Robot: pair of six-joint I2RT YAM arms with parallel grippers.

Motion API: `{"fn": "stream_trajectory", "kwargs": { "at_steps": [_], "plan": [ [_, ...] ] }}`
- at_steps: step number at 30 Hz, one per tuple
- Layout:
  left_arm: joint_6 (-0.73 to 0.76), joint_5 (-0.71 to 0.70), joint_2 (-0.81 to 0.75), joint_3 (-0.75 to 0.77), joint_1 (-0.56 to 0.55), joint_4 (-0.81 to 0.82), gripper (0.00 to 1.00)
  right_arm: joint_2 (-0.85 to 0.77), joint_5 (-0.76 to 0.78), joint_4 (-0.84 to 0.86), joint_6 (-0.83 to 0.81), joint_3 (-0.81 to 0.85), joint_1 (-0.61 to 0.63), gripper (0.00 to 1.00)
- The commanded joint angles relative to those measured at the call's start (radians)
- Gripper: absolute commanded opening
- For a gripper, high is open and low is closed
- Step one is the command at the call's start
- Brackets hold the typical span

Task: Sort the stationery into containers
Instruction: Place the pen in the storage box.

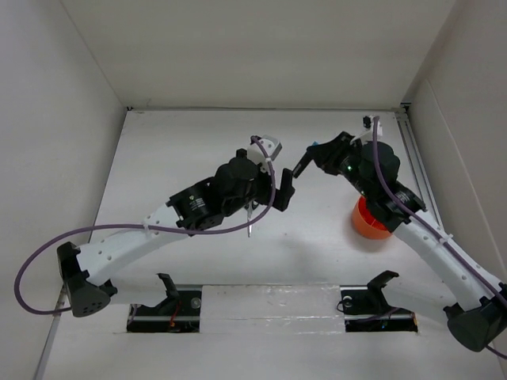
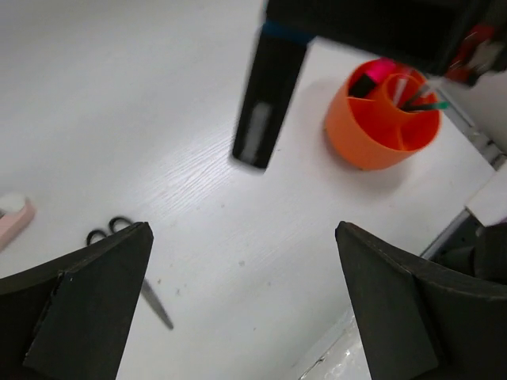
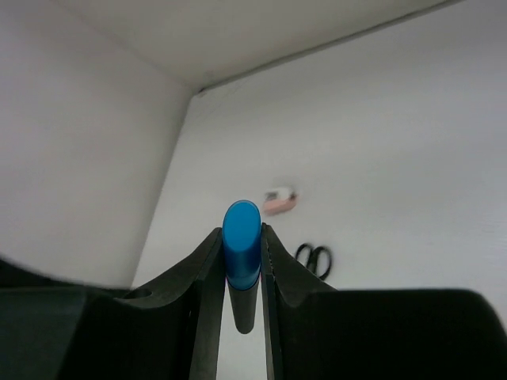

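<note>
My right gripper (image 3: 241, 231) is shut on a black marker with a blue cap (image 3: 241, 247) and holds it above the table; it also shows in the top view (image 1: 305, 164), where the marker (image 1: 283, 191) hangs near the left arm's wrist. In the left wrist view the marker (image 2: 265, 103) hangs in the air left of the orange tub (image 2: 380, 127). The tub (image 1: 368, 223) holds a pink-capped marker (image 2: 376, 75) and thin pens. My left gripper (image 2: 242, 301) is open and empty above the table. Black-handled scissors (image 2: 119, 229) and a pink-white eraser (image 2: 12, 215) lie on the table.
The scissors (image 3: 314, 259) and eraser (image 3: 279, 200) lie just right of the marker in the right wrist view. The scissors' tip (image 1: 250, 226) shows under the left arm. White walls close in the table on three sides. A shiny strip runs along the near edge (image 1: 269, 305).
</note>
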Motion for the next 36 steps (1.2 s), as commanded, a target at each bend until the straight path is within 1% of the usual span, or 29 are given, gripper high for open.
{"fn": "stream_trajectory", "kwargs": {
  "at_steps": [1, 2, 3, 4, 5, 6, 7, 8, 10, 11, 12, 14, 16, 17, 19, 21, 24, 29, 36],
  "plan": [
    [-0.118, -0.22, -0.054, 0.068, -0.001, -0.223, 1.0, -0.005, 0.445, -0.206, -0.07, 0.128, -0.001, 0.0],
    [-0.15, -0.295, -0.085, 0.068, -0.001, -0.273, 1.0, 0.004, 0.54, -0.253, -0.07, 0.137, -0.001, 0.0],
    [-0.222, -0.446, -0.102, 0.068, -0.001, -0.372, 1.0, 0.004, 0.617, -0.326, -0.081, 0.137, -0.013, 0.0],
    [-0.255, -0.51, -0.122, 0.056, -0.001, -0.42, 1.0, 0.004, 0.727, -0.357, -0.081, 0.137, -0.046, 0.0],
    [-0.278, -0.556, -0.143, 0.047, -0.001, -0.459, 1.0, 0.004, 0.76, -0.38, -0.081, 0.137, -0.071, 0.0],
    [-0.289, -0.586, -0.192, 0.014, 0.008, -0.5, 1.0, 0.004, 0.78, -0.397, -0.081, 0.137, -0.097, 0.0],
    [-0.289, -0.601, -0.22, -0.011, 0.021, -0.501, 1.0, 0.004, 0.794, -0.428, -0.081, 0.125, -0.125, 0.0],
    [-0.289, -0.615, -0.249, -0.039, 0.034, -0.501, 1.0, 0.004, 0.81, -0.438, -0.081, 0.113, -0.18, 0.0],
    [-0.298, -0.633, -0.336, -0.134, 0.051, -0.478, 1.0, 0.004, 0.828, -0.451, -0.081, 0.101, -0.229, 0.0],
    [-0.309, -0.633, -0.364, -0.167, 0.051, -0.464, 1.0, 0.004, 0.839, -0.451, -0.096, 0.101, -0.267, 0.0],
    [-0.319, -0.624, -0.417, -0.235, 0.051, -0.426, 1.0, 0.017, 0.839, -0.451, -0.096, 0.091, -0.28, 0.0],
    [-0.319, -0.548, -0.461, -0.283, 0.051, -0.381, 1.0, 0.029, 0.859, -0.451, -0.096, 0.091, -0.295, 0.0],
    [-0.321, -0.548, -0.484, -0.283, 0.051, -0.39, 1.0, 0.058, 0.87, -0.451, -0.096, 0.091, -0.327, 0.0],
    [-0.336, -0.59, -0.484, -0.283, 0.051, -0.401, 1.0, 0.069, 0.87, -0.451, -0.096, 0.091, -0.34, 0.0],
    [-0.336, -0.591, -0.473, -0.283, 0.051, -0.401, 1.0, 0.093, 0.839, -0.451, -0.08, 0.082, -0.351, 0.0],
    [-0.324, -0.56, -0.473, -0.294, 0.051, -0.386, 1.0, 0.102, 0.83, -0.442, -0.07, 0.052, -0.351, 0.0],
    [-0.313, -0.551, -0.436, -0.294, 0.051, -0.386, 1.0, 0.112, 0.85, -0.429, -0.044, 0.016, -0.351, 0.0],
    [-0.295, -0.528, -0.436, -0.294, 0.051, -0.366, 1.0, 0.112, 0.848, -0.396, -0.032, -0.053, -0.351, 0.0],
    [-0.286, -0.499, -0.446, -0.294, 0.051, -0.356, 1.0, 0.196, 0.867, -0.396, -0.011, -0.062, -0.351, 0.0]
  ]
}}
